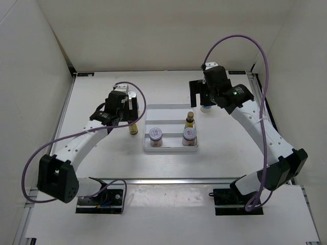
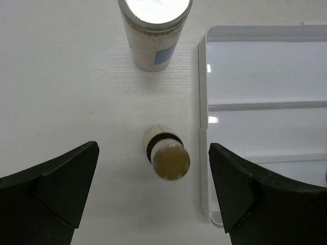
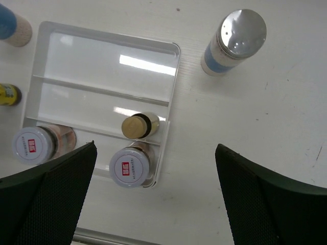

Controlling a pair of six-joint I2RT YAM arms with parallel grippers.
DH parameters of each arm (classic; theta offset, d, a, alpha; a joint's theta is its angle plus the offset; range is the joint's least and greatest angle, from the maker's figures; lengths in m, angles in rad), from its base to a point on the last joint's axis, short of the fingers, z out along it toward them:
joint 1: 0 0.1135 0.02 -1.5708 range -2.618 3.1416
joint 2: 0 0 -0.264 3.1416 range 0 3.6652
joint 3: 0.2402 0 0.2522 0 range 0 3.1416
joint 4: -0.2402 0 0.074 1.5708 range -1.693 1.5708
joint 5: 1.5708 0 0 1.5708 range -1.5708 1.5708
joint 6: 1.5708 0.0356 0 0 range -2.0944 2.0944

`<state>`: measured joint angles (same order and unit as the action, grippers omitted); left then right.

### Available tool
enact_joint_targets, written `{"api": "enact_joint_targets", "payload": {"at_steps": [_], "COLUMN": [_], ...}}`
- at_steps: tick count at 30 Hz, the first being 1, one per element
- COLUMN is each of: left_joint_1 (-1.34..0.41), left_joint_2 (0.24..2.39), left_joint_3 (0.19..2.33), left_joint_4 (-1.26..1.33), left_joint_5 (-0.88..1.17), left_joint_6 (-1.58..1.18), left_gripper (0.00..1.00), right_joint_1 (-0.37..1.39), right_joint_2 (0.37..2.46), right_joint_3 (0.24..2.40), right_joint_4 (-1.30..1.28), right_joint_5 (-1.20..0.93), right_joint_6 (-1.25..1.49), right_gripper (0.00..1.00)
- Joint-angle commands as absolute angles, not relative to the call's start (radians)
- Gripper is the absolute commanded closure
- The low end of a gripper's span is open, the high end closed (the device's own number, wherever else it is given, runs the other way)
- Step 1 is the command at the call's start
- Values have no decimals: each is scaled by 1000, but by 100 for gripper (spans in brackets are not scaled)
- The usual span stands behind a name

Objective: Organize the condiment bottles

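A flat tray (image 1: pixel 168 113) holds two squat jars (image 1: pixel 155 136) (image 1: pixel 189 136) in its near row and one tiny yellow bottle (image 1: pixel 190 119) behind the right jar. A second tiny yellow bottle (image 2: pixel 167 158) stands on the table just left of the tray; my open left gripper (image 2: pixel 153 173) hangs over it with a finger on each side and touches nothing. A tall white blue-labelled bottle (image 2: pixel 155 30) stands beyond it. The other tall white bottle (image 3: pixel 240 35) stands right of the tray's far corner. My right gripper (image 3: pixel 156 148) is open and empty, above the tray's right edge (image 3: pixel 171 102).
The tray's farthest row is bare. White walls close in the back and both sides of the table (image 1: pixel 230 143). A metal rail (image 1: pixel 168 180) runs along the near edge between the arm bases.
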<state>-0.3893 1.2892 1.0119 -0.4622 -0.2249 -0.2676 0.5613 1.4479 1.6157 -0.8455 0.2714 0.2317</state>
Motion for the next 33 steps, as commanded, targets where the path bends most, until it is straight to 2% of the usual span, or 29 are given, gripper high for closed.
{"api": "enact_joint_targets", "payload": {"at_steps": [1, 12, 14, 16, 19, 20, 22, 26, 29, 33], "left_joint_1": [-393, -393, -393, -393, -393, -393, -393, -393, -393, -402], "left_joint_2": [1350, 1525, 1525, 1525, 1536, 1536, 1546, 1537, 1505, 1489], "left_joint_3": [1077, 1077, 1077, 1086, 1112, 1112, 1138, 1193, 1253, 1348], "left_joint_4": [-387, -387, -387, -377, -377, -377, -377, -413, -433, -482], "left_joint_5": [-213, -250, -250, -261, -261, -247, -235, -200, -199, -189], "left_joint_6": [-261, -302, -311, -311, -289, -288, -279, -279, -279, -279], "left_gripper": [0, 2, 10, 26, 37, 45, 51, 69, 73, 86], "right_joint_1": [545, 535, 535, 535, 535, 535, 526, 526, 526, 526], "right_joint_2": [1424, 1405, 1396, 1396, 1387, 1387, 1376, 1364, 1364, 1355], "right_joint_3": [1583, 1552, 1552, 1543, 1543, 1543, 1534, 1525, 1525, 1525], "right_joint_4": [-850, -841, -841, -841, -850, -850, -850, -859, -868, -868], "right_joint_5": [285, 264, 264, 264, 273, 273, 273, 282, 282, 282], "right_joint_6": [224, 233, 224, 224, 224, 224, 224, 224, 224, 233], "right_gripper": [0, 0, 0, 0, 0, 0, 0, 0, 0, 0]}}
